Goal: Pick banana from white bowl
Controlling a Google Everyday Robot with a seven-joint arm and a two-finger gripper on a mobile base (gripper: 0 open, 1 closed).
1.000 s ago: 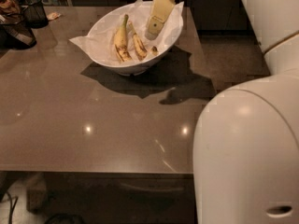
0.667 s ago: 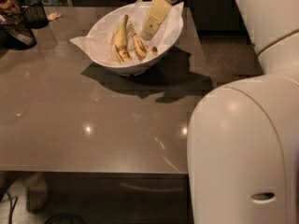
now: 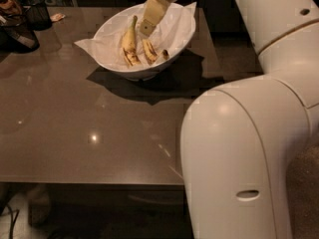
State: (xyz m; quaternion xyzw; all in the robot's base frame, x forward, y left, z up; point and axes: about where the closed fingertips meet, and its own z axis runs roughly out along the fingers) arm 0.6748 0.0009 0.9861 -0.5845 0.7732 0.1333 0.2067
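Observation:
The white bowl (image 3: 174,44), lined with crinkled white paper, stands at the far middle of the brown table (image 3: 99,133). Two bananas lie in it. The curved, brown-speckled banana (image 3: 150,52) lies right of centre, its dark end toward the right. A straighter banana (image 3: 129,43) with a greenish stem lies to its left. My gripper (image 3: 146,29) reaches down into the bowl from the top edge of the camera view and hangs just above the upper end of the curved banana, between the two fruits.
A black mesh cup (image 3: 38,13) and a dark object (image 3: 17,36) stand at the table's far left. My arm's big white links (image 3: 239,153) fill the right foreground and hide the table's right side. The table's front edge (image 3: 89,182) runs across the lower left.
My gripper has moved left within the bowl, from over the paper at the right to over the bananas. The arm's big link has shifted left in the view.

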